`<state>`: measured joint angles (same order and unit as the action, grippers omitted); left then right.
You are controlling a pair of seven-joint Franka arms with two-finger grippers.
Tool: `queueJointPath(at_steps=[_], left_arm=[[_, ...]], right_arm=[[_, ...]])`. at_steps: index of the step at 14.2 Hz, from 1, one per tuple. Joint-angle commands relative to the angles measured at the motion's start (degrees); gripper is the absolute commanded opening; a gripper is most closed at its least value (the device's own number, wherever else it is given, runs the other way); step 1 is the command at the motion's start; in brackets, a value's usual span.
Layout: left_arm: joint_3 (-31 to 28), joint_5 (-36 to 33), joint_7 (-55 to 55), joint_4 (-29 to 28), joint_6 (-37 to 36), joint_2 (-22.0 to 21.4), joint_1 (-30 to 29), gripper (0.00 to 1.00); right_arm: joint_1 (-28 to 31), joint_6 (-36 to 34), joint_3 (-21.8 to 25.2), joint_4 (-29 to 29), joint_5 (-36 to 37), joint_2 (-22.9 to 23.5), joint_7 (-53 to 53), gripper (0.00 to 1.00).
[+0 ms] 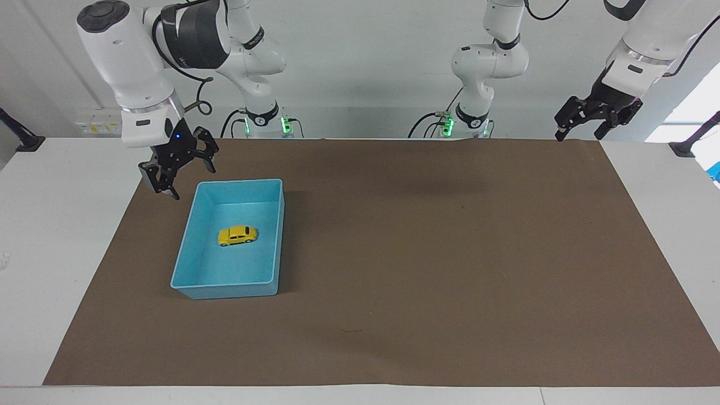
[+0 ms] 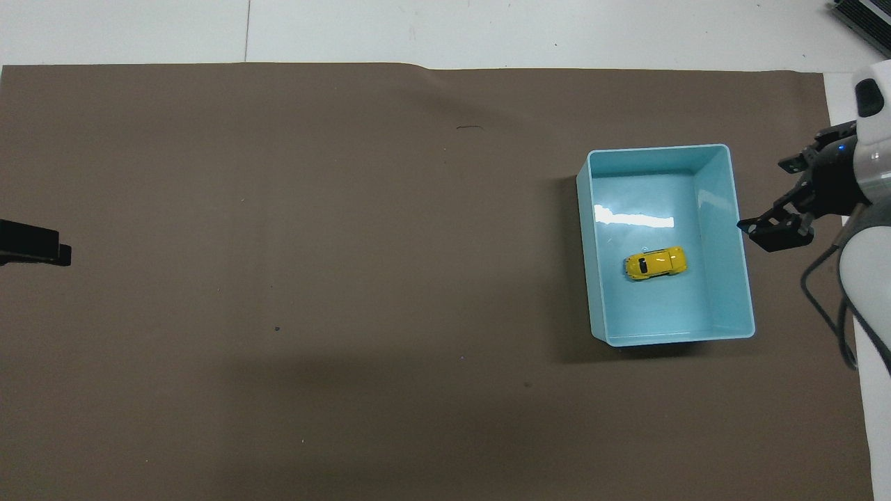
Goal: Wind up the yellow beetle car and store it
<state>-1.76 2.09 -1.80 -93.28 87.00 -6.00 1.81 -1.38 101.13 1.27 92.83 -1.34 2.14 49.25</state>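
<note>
Right gripper: jaws spread, nothing between them – up in the air over the mat's edge, just outside the bin's corner at the right arm's end of the table.
Left gripper: jaws spread, empty – arm waits, raised over the mat's edge at the left arm's end.
View difference: overhead view shows only a dark tip of the left gripper at the frame edge; the facing view shows it whole. Right arm is partly cut by the overhead frame edge.
Car: on the floor of the bin, about mid-bin, on its wheels, clear of the walls.
Car axis: long axis runs toward the arms' two ends of the table, slightly skewed; which end is the nose – cannot tell.
Bin: blue, open top, on the brown mat.
</note>
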Motion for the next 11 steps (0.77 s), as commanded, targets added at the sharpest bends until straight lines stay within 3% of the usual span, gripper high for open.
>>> queueJointPath(at_steps=[1, 11], left_arm=[[0.4, -1.0, 0.1, 0.4, -0.9, -0.2, -0.7, 1.0], [0.4, -1.0, 0.1, 0.4, -1.0, -0.1, -0.7, 1.0]], right_arm=[[-0.5, -1.9, 0.5, -0.8, -1.1, -2.2, -8.4, 1.0], [-2.0, -8.0, 0.9, -2.3, -1.3, -3.8, -32.3, 1.0]])
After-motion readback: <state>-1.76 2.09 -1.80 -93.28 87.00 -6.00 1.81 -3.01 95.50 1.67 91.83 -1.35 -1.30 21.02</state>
